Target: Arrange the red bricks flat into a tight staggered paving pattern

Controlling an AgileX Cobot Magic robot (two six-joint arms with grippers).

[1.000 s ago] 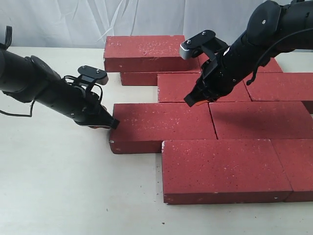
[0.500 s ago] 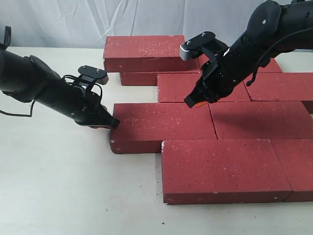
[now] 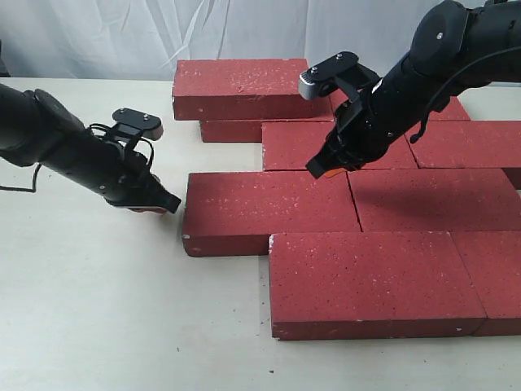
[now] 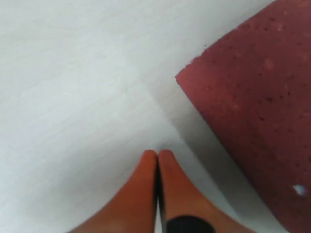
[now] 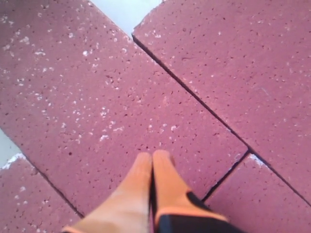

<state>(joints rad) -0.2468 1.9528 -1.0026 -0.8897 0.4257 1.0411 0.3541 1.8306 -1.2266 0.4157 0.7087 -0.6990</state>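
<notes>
**Condition.** The red bricks (image 3: 366, 281) are laid in staggered rows over the right half of the surface (image 3: 98, 309), from the far edge to the near edge. The far brick (image 3: 240, 85) appears to sit raised on another (this cannot be confirmed from the views).

The left jaws are pressed together with nothing held. Their fingertips (image 4: 146, 184) are low over bare surface, just beside the left end of the middle-row brick (image 3: 269, 213) and apart from it. The right jaws are also closed and empty, and are set at the face of the second-row brick (image 3: 301, 147) near a seam. Whether they touch it cannot be told.

**Risks.**
- If the middle-row brick is pushed off-centre at its end, it is judged likely to be skewed and its seams opened.
- The narrow closed tips could be ridden up over the chipped edge.
- Neighbouring bricks could be dragged if downward pressure is applied from the right.
- The pattern is left incomplete while the far brick is not flat.
</notes>
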